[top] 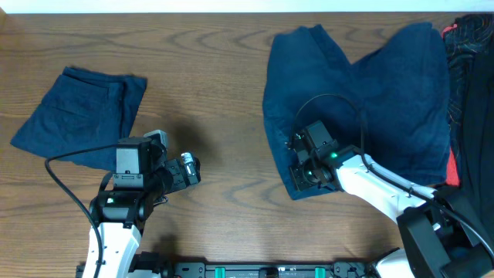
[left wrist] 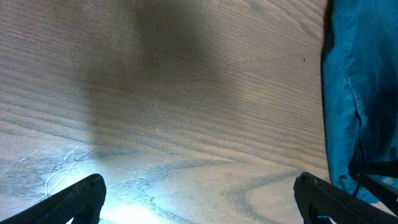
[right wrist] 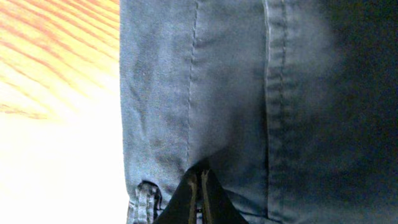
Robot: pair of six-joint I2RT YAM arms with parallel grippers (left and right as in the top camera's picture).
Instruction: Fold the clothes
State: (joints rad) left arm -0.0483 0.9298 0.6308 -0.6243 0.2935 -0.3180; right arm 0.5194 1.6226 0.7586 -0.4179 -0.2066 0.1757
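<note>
— What fills the picture?

— A blue garment [right wrist: 230, 93], lying flat. It covers everything except a strip of wooden surface [right wrist: 56, 81] on the left, which is brightly lit and washed out near the bottom.

— Where is the right hand [right wrist: 199, 196]?

— At the bottom middle. Its two dark fingers are pressed together with a small pucker of cloth pinched between the tips.

— Any details on the fabric?

— A single seam [right wrist: 193, 74] runs straight up from the fingers. A double seam [right wrist: 277, 93] runs parallel to it further right. A belt loop [right wrist: 146, 199] sits just left of the fingers, by the cloth's edge. The upper right is in deep shadow.
</note>
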